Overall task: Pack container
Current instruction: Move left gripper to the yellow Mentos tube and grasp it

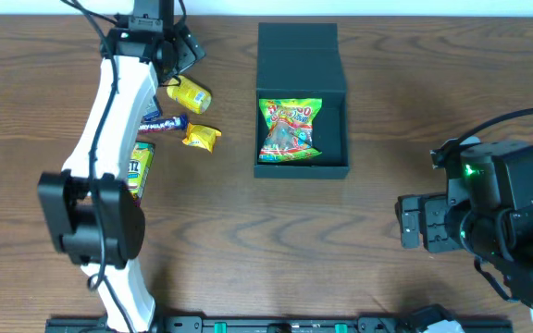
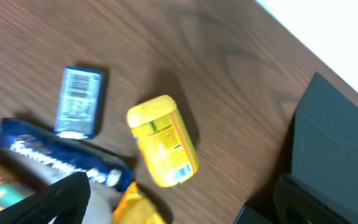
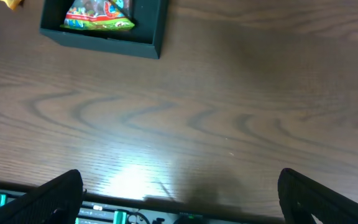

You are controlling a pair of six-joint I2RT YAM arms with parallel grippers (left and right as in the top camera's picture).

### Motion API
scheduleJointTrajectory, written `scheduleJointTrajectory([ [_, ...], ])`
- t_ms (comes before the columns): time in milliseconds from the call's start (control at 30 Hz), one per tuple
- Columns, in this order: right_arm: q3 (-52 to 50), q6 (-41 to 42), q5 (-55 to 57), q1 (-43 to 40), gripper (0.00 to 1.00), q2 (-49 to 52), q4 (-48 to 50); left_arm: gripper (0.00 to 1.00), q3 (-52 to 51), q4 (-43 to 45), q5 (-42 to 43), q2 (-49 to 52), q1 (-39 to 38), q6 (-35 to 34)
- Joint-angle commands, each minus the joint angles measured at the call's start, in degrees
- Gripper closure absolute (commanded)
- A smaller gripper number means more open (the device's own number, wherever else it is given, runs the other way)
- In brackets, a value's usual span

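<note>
The left arm (image 1: 109,139) reaches from its base at the near left edge out to the far left of the table (image 1: 340,268). There the left gripper (image 1: 179,59) hangs just beyond a yellow packet (image 1: 190,94), its fingers spread with nothing between them. The right arm (image 1: 498,217) sits folded at the near right. The right gripper (image 1: 405,222) points left, well apart from everything, and the right wrist view shows its fingers (image 3: 48,199) wide apart over bare wood. The container (image 1: 302,168) stands at the far middle of the table with its lid flap (image 1: 297,46) folded back on the far side. One green, yellow and red snack bag (image 1: 290,129) lies flat inside it. Near the yellow packet lie a blue bar (image 1: 163,122) and a small yellow wrapper (image 1: 202,137). A green-and-yellow packet (image 1: 140,168) is partly hidden under the left arm. The left wrist view shows a small blue packet with a barcode (image 2: 78,102) just beside the blue bar, which is hard to make out from above. The right wrist view shows the near wall of the container and the lower edge of the bag, but none of the loose snacks clearly.
</note>
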Motion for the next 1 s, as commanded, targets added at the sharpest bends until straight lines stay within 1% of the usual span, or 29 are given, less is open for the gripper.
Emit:
scheduleJointTrajectory([
  [0,0.5,-0.8,0.0,-0.5,0.01,-0.2,-0.1,0.05,0.5,1.6,2.6,3.7,0.1,-2.4],
  [67,0.5,-0.8,0.0,-0.5,0.01,-0.2,-0.1,0.05,0.5,2.1,3.7,5.2,0.0,-3.9],
  [200,0.5,-0.8,0.0,-0.5,0.01,-0.2,-0.1,0.04,0.5,2.2,4.3,8.5,0.0,-9.4],
  [367,0.5,-0.8,0.0,-0.5,0.01,-0.2,-0.1,0.05,0.5,2.1,6.0,11.4,0.0,-13.4],
  [467,0.5,-0.8,0.0,-0.5,0.01,-0.2,-0.1,0.04,0.5,3.1,5.6,13.5,0.0,-13.8],
  [567,0.5,-0.8,0.0,-0.5,0.01,-0.2,-0.1,0.01,0.5,3.8,5.4,15.0,0.0,-13.9],
  [667,0.5,-0.8,0.0,-0.5,0.01,-0.2,-0.1,0.00,0.5,3.8,5.3,16.4,0.0,-15.1],
  [700,0.5,-0.8,0.0,-0.5,0.01,-0.2,-0.1,0.05,0.5,4.0,5.3,16.7,0.0,-15.1],
  [800,0.5,-0.8,0.0,-0.5,0.01,-0.2,-0.1,0.12,0.5,4.3,3.8,16.9,0.0,-15.1],
  [867,0.5,-0.8,0.0,-0.5,0.01,-0.2,-0.1,0.23,0.5,4.4,2.9,16.9,0.0,-15.1],
  [933,0.5,-0.8,0.0,-0.5,0.01,-0.2,-0.1,0.28,0.5,4.4,2.6,16.9,0.0,-15.1],
  [967,0.5,-0.8,0.0,-0.5,0.01,-0.2,-0.1,0.33,0.5,4.4,2.3,16.9,0.0,-15.1],
])
